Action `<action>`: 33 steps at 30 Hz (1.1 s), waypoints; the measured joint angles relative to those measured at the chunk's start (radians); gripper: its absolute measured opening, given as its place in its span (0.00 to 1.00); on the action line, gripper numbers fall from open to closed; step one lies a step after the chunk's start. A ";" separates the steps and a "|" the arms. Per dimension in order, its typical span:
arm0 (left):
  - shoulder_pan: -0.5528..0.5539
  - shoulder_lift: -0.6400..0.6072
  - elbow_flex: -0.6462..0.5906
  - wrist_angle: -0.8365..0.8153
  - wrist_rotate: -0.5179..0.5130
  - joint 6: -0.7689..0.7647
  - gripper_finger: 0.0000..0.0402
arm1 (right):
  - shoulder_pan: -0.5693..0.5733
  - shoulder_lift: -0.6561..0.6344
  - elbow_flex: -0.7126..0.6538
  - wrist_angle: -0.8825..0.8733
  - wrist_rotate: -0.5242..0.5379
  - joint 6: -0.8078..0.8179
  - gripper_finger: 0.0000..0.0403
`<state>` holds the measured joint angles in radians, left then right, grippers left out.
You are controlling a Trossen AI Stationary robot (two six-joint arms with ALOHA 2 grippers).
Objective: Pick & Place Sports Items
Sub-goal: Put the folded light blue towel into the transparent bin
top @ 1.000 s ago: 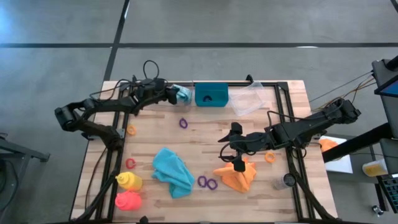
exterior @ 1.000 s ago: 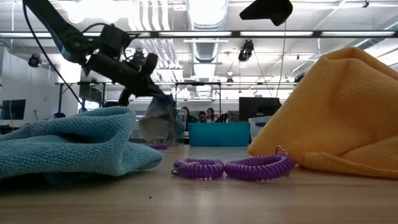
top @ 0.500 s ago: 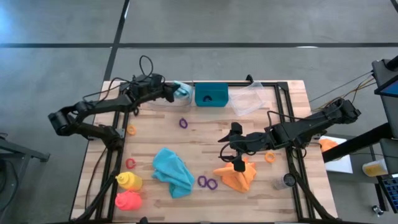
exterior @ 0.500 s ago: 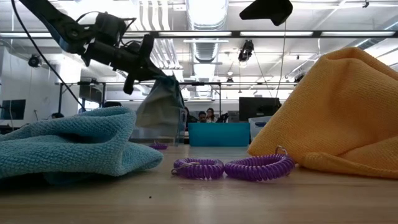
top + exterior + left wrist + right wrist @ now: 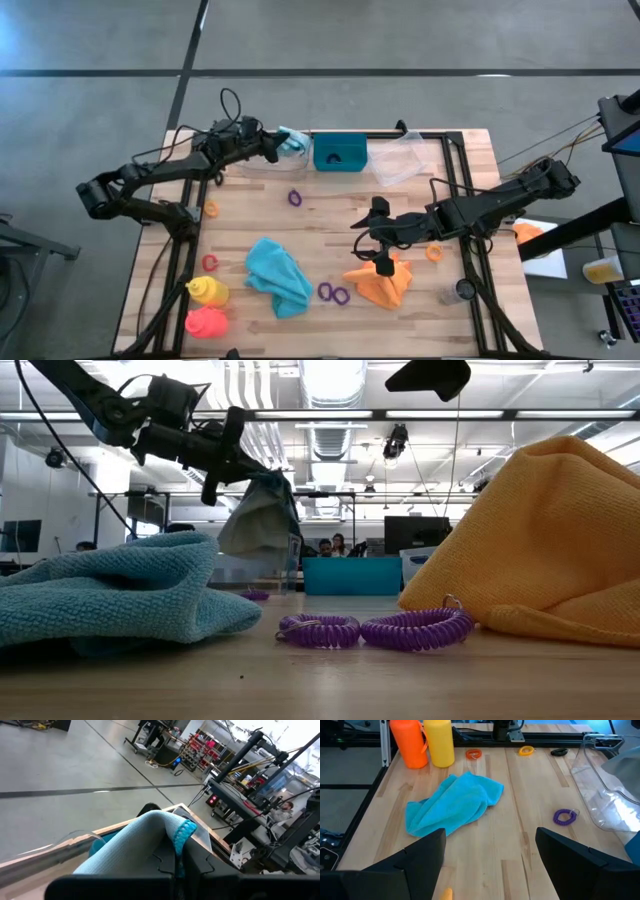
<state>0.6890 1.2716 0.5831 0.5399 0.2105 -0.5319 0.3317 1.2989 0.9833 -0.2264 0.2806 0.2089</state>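
The left gripper [image 5: 275,146] is clenching a soft pale blue cloth [image 5: 292,144] and is holding it clear of the table at the far edge, with the clear plastic tray [image 5: 262,163] lying directly beneath and the teal rectangular bin [image 5: 340,152] standing just beside the cloth toward the right arm's side. In the low view the cloth [image 5: 258,515] is hanging slack below the closed fingers, its long axis running straight down toward the tray. In my judgement the coming move is turning on that relation: the tray is under the cloth and the bin only a short sideways shift away, so the left arm is much the nearer to either. The right gripper [image 5: 381,243] is waiting with fingers spread and empty, poised over the crumpled orange cloth [image 5: 382,282] at the near right, well apart from the bin.
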 joint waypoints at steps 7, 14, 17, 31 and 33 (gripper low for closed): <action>0.002 0.000 -0.001 0.006 0.033 0.008 0.01 | 0.000 0.000 0.000 0.000 0.000 0.000 0.77; 0.067 0.000 0.000 0.014 0.247 0.061 0.01 | -0.003 0.000 0.000 0.000 0.000 -0.018 0.77; 0.113 0.000 0.000 0.014 0.276 0.061 0.01 | -0.005 0.000 0.000 -0.001 0.000 -0.049 0.77; 0.202 0.033 0.000 -0.044 0.279 0.081 0.01 | -0.103 0.000 0.000 0.064 0.010 -0.276 0.77; 0.202 0.065 0.000 -0.023 0.285 0.077 0.01 | -0.144 0.000 0.000 0.085 0.009 -0.311 0.77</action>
<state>0.8906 1.3370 0.5831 0.5166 0.4951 -0.4551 0.1877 1.2991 0.9833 -0.1416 0.2898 -0.1026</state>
